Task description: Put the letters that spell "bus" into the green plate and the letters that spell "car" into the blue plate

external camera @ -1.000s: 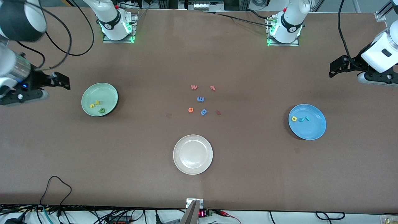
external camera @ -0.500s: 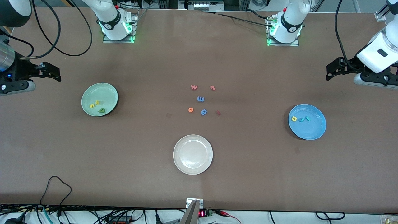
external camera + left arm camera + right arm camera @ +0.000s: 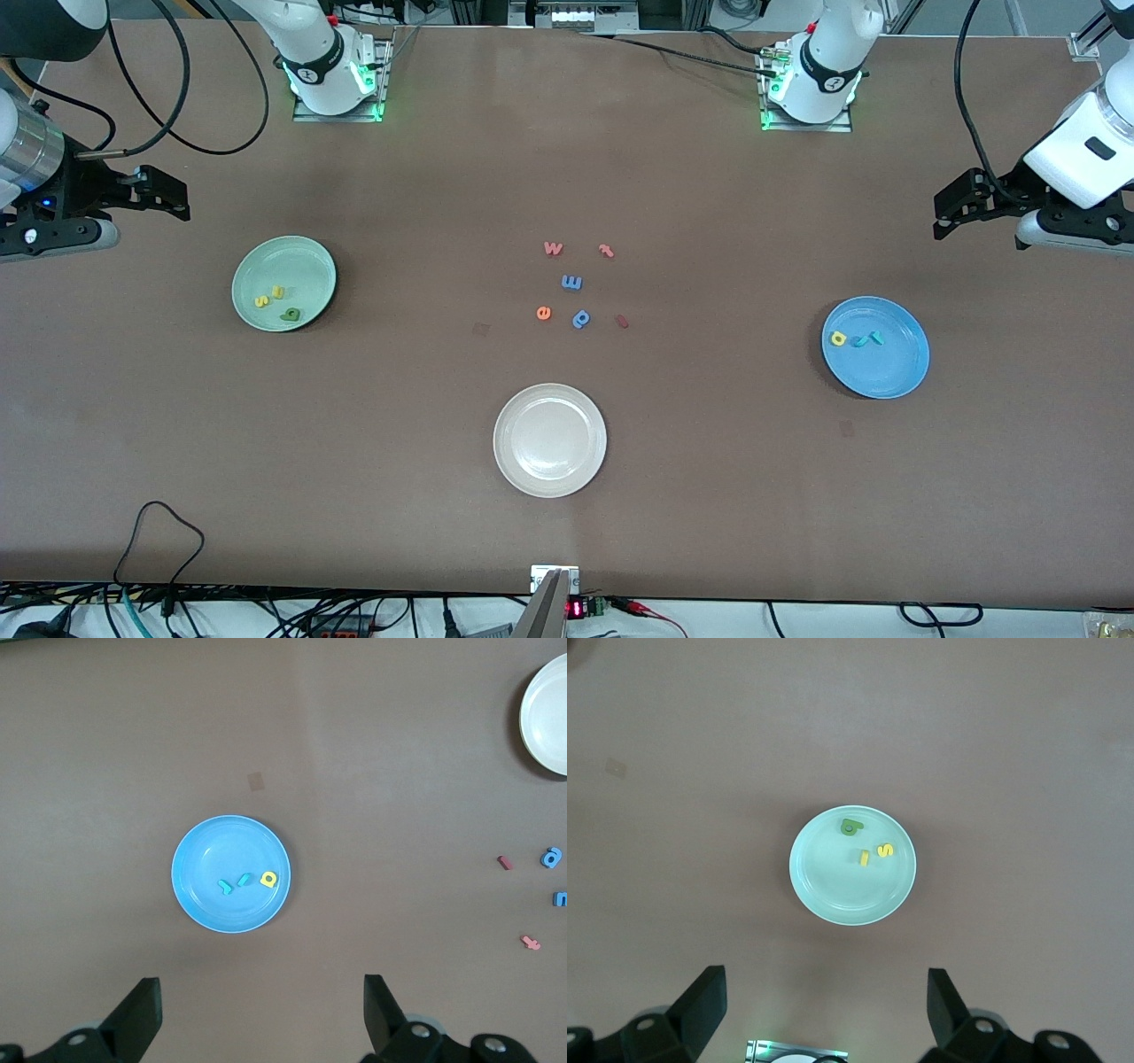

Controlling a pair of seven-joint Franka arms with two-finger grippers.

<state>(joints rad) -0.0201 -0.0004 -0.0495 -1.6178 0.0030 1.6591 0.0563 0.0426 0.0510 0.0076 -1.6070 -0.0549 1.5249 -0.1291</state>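
Left gripper (image 3: 946, 206) | right gripper (image 3: 168, 197) | jaws apart, empty, arms partly cropped | brown table (image 3: 709, 496) | cables along its nearest edge

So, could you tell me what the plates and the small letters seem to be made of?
The green plate, blue plate and white plate look like glossy hard plastic or glazed ceramic: smooth rims with a soft sheen; which of the two I cannot tell. The letters, such as the green "b" and yellow "a", look matte and thick-cut, likely foam.
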